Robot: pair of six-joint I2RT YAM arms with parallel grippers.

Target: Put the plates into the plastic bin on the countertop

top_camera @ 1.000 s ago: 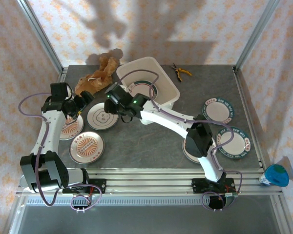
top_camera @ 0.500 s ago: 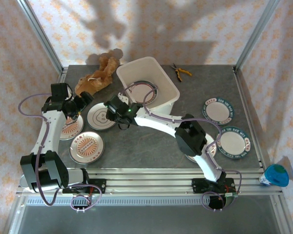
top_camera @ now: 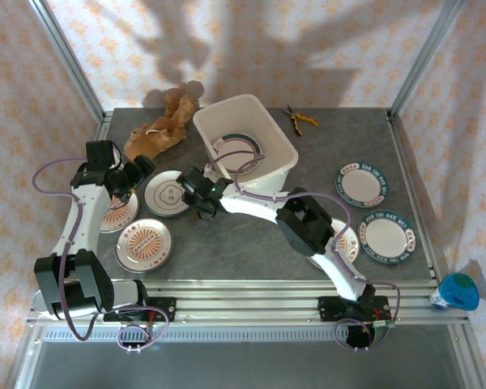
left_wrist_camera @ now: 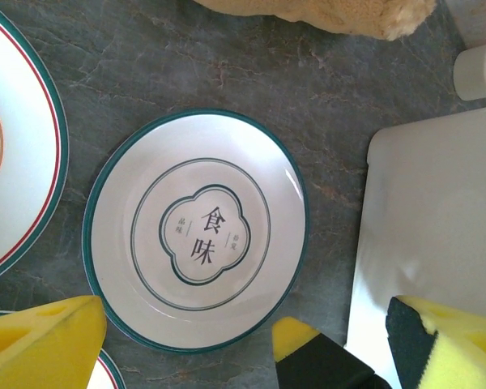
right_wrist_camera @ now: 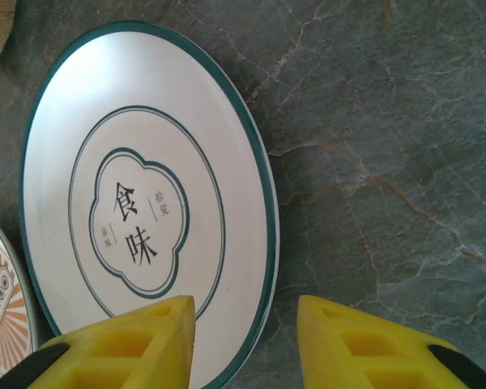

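A green-rimmed white plate [top_camera: 168,193] [right_wrist_camera: 146,203] [left_wrist_camera: 196,231] with black characters lies flat on the countertop [top_camera: 251,235]. My right gripper [top_camera: 197,197] [right_wrist_camera: 247,336] is open and straddles that plate's right rim, one yellow finger [right_wrist_camera: 121,344] over the plate and the other over bare stone. My left gripper [top_camera: 135,173] [left_wrist_camera: 247,356] hangs wide open above the same plate's left side, holding nothing. The plastic bin [top_camera: 263,121] stands behind with one green-rimmed plate [top_camera: 241,150] inside. Two orange-patterned plates [top_camera: 144,245] lie at the left and three plates [top_camera: 361,185] at the right.
A tan stuffed toy [top_camera: 164,121] lies left of the bin, with yellow-handled pliers [top_camera: 300,119] at the back. A small white roll [left_wrist_camera: 479,71] sits near the toy. Aluminium rails [top_camera: 267,288] run along the front edge, and a blue-topped cup [top_camera: 458,292] stands off the right corner.
My right gripper has come almost straight down to the lettered plate's rim, and its jaws have narrowed. The left arm has stayed put.
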